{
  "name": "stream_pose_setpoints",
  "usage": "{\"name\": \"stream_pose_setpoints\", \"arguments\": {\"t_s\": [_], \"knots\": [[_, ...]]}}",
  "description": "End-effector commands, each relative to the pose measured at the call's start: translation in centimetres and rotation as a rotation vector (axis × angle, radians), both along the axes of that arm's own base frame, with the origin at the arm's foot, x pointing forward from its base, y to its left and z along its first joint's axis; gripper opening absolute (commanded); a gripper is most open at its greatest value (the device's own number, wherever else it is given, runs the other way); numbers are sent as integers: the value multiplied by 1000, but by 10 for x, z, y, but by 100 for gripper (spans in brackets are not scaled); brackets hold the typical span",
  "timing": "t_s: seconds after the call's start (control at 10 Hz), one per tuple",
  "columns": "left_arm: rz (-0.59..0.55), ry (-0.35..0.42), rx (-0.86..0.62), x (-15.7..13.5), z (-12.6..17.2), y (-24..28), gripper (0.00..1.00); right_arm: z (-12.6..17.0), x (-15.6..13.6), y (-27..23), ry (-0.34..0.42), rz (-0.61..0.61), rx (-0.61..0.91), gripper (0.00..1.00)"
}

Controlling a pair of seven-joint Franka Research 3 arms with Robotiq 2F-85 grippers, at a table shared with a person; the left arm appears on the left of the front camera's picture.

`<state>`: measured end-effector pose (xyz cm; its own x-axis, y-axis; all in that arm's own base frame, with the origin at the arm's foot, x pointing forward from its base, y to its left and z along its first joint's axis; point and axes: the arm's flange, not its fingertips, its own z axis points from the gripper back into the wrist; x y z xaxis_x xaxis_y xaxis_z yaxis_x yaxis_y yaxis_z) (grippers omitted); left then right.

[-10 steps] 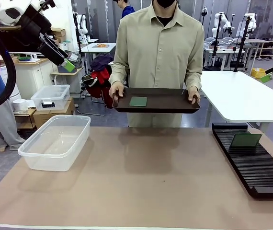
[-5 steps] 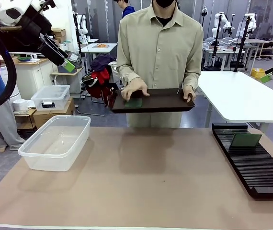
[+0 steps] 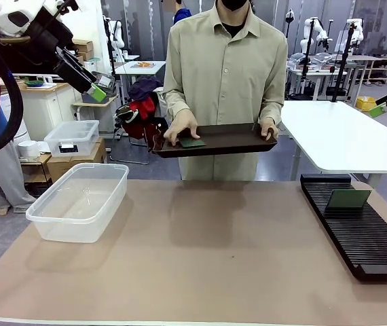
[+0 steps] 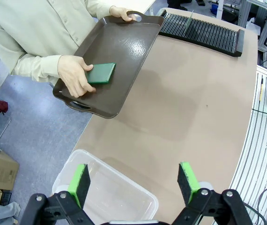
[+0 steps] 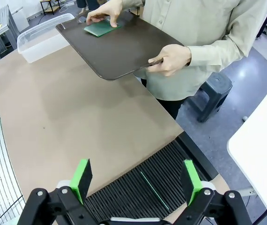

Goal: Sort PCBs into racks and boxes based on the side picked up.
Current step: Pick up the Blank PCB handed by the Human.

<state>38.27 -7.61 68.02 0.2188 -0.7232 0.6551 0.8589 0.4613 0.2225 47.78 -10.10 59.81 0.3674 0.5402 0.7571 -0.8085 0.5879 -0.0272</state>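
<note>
the person at the far side of the table (image 3: 214, 265) holds a dark brown handled serving tray (image 3: 231, 138) in the air, and this tray is the reference for all positions below. one green pcb (image 3: 193, 142) lies flat on the tray floor, toward its end on the robot's left. change since one second ago: the person's hand (image 3: 181, 126) at that end has left the tray handle and now rests with its fingers on the pcb; the other hand (image 3: 268, 128) keeps the handle at the opposite end. the tray now hangs slightly lower at the covered end. the second pcb (image 3: 347, 198) stands in a slot of the black slotted rack (image 3: 370, 248), on the table to the robot's right of the tray and nearer the robot. the clear plastic tub (image 3: 71, 229) sits to the robot's left of the tray, nearer the robot, and holds nothing. the left gripper (image 4: 133, 168) hangs high above the tub, well apart from the tray, jaws fully spread and empty. the right gripper (image 5: 135, 164) hangs above the rack, well apart from the tray, jaws fully spread and empty. judgement: the person is probably turning or lifting the board, so which face it presents is not yet settled, and no destination can be chosen.
</note>
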Motion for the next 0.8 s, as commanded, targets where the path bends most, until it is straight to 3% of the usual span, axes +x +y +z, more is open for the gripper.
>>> {"name": "stream_pose_setpoints", "arguments": {"t_s": [0.0,0.7], "knots": [[6,0,8,0,-1,1,100,-1,3,2,3,0,-2,100],[6,0,8,0,-1,1,100,-1,3,2,3,0,-2,100]]}}
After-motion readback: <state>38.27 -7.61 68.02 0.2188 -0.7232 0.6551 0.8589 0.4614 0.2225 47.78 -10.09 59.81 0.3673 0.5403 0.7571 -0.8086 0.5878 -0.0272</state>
